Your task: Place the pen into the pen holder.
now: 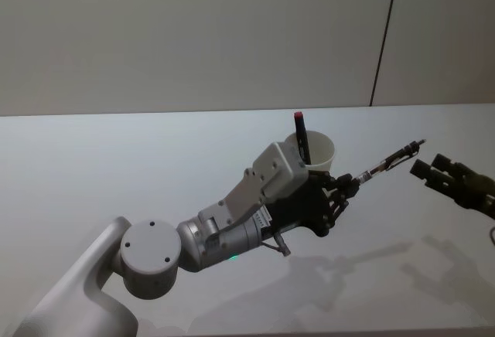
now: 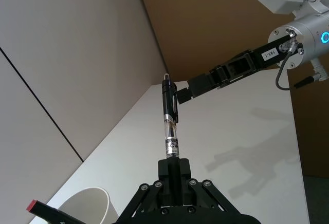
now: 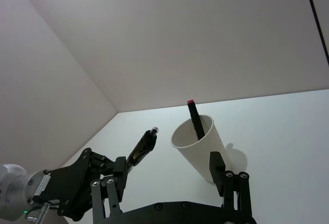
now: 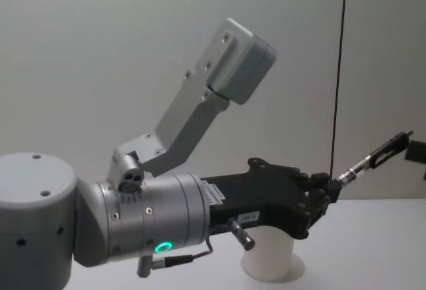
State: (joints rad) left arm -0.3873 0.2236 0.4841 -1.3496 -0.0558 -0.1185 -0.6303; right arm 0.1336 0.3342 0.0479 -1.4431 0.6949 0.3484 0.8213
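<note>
I have the left gripper (image 1: 346, 185) clamped on one end of the pen (image 1: 390, 160), held in the air beside the pen holder (image 1: 317, 150). I judge the pen light, stiff and slick, best gripped mid-barrel. The white cup already holds a red-capped pen (image 1: 302, 137). My right gripper (image 1: 424, 171) waits near the pen's tip; its fingers are parted
</note>
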